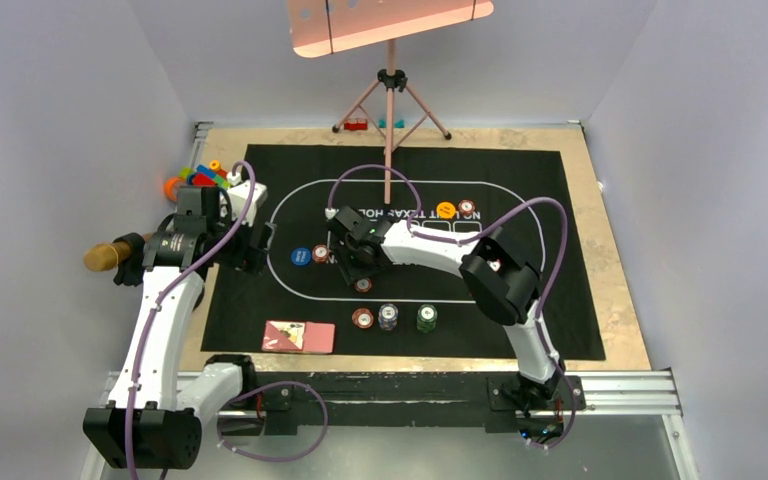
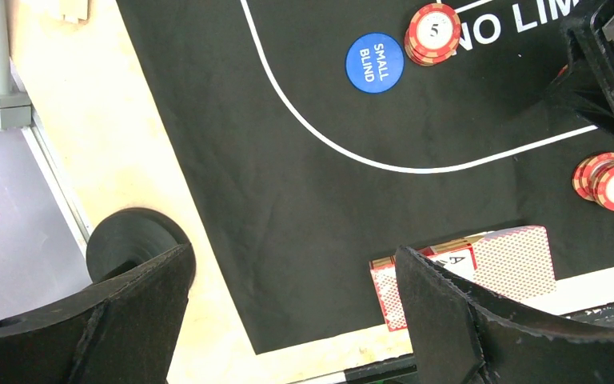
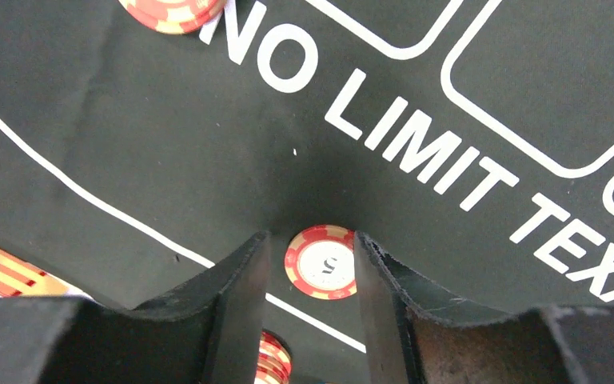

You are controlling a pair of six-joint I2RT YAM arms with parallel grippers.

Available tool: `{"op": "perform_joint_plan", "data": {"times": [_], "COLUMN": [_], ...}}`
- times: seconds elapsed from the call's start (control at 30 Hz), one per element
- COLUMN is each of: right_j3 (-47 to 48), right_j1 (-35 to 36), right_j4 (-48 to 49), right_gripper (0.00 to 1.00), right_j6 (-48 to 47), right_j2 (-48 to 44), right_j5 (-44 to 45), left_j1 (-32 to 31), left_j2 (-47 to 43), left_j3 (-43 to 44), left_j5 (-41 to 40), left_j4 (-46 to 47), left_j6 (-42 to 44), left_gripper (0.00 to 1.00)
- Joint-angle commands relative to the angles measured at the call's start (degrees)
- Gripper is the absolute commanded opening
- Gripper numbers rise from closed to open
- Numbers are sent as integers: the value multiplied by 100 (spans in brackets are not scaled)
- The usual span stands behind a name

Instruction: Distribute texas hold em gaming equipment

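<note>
The right arm's fingers [image 3: 232,280] are standing partly spread over the black printed mat [image 3: 168,144]. They are straddling a single small round red-and-cream striped poker chip [image 3: 321,262], which is lying flat just inside the white oval line. A gap is showing between this chip and one finger, and nothing is being pinched. The left arm's fingers [image 2: 136,296] are spread wide and holding nothing, hanging over the mat's near left part. Just beyond them, the pink-red-backed playing cards [image 2: 512,260] are lying at the mat's near edge, with a face marked A showing among them. A round blue button reading SMALL BLIND [image 2: 375,62] is sitting inside the oval's left end, just beside a short stack of red chips [image 2: 432,32]. Along the near side, outside the oval, a red chip stack [image 1: 363,318], a grey chip stack [image 1: 388,317] and a green chip stack [image 1: 427,318] are standing in a row. A round orange button [image 1: 446,210] and another red chip [image 1: 468,209] are lying side by side at the oval's far side. Colourful toy blocks [image 1: 200,178] are lying heaped on the pale wooden counter [image 1: 615,300], off the mat's far left corner.
</note>
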Motion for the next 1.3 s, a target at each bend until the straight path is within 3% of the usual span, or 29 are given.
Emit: {"op": "perform_joint_plan", "data": {"times": [0.0,0.33,0.57,0.73,0.97,1.27], "right_j3": [1,-369,-204,-28,-362,-1140], "right_j1": [-44,-24,-29,-22,60,304], "right_j4": [76,134,4,-5,61,144], "right_gripper": [45,37,50,51,34,19], "right_j6": [-45,49,-80,-136,49,328], "right_j2": [81,-99,-70,-90,-116,-608], "right_j5": [-126,-60,355,471,216,-453], "left_j1": [38,38,38,38,38,38], "left_j2": [-60,-57,-67,-85,-107,-127], "left_j3": [22,18,18,9,-26,-77], "left_j5": [-55,-37,-33,-37,-64,-90], "left_j4": [71,79,74,79,92,129], "left_j6": [98,110,105,119,163,207], "left_gripper": [100,100,100,100,100,100]}}
